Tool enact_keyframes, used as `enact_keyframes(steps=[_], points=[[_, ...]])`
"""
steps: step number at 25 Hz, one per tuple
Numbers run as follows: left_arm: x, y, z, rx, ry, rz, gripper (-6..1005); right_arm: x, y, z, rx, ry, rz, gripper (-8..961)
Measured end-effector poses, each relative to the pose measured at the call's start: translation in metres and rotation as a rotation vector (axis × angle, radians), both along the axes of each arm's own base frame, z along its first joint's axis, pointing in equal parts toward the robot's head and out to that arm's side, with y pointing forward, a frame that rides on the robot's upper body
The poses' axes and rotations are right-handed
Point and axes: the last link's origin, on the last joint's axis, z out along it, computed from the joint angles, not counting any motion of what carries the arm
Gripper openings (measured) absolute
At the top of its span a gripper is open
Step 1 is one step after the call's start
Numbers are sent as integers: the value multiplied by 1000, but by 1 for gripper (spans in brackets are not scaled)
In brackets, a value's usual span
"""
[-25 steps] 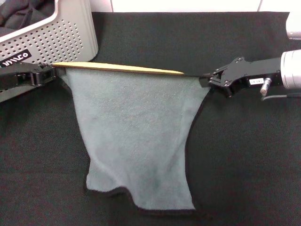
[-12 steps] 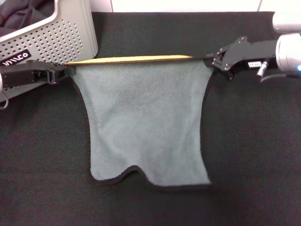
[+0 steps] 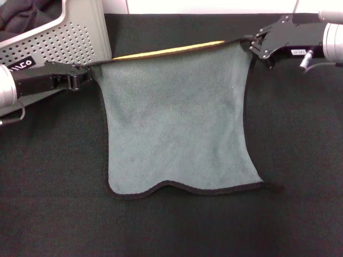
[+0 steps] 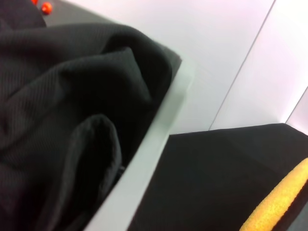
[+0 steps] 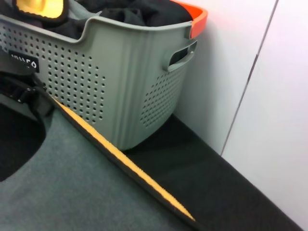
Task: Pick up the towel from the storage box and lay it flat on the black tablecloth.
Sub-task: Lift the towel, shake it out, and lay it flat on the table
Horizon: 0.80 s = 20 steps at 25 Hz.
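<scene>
A towel (image 3: 177, 118) is stretched between two robot hands above a black tablecloth (image 3: 289, 160) that covers the desk. The left hand (image 3: 88, 76) is closed on the towel's far left corner, and the right hand (image 3: 251, 43) is closed on its far right corner. The held far edge is pulled taut and tilted, showing a thin strip of the yellow underside. The grey-green side faces up, with a black bound edge all round. The near part of the towel already lies on the tablecloth, its near edge slightly wavy, while the far edge appears to be raised off the cloth. The towel sits roughly in the middle of the tablecloth, just right of the box (image 3: 59, 37). This grey perforated box stands at the far left and has dark clothing (image 4: 57, 110) in it; the right wrist view also shows another yellow piece (image 5: 41, 7) inside. The towel is out of the box and spread open, so most of the task looks done. What seems left is to lower the far edge onto the tablecloth, release both corners, and leave the towel lying flat.
</scene>
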Motion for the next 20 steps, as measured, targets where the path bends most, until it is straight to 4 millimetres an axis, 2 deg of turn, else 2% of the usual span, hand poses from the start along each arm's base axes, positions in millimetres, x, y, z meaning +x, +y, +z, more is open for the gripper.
enact_keyframes(steps=[7,20], points=[[1,0,-7,-2,3,-2,12,9,0,-5,7,-8,-26,92],[18,19,-34,54,77,-55,15,12,16,-19,59,-80,-19,96]])
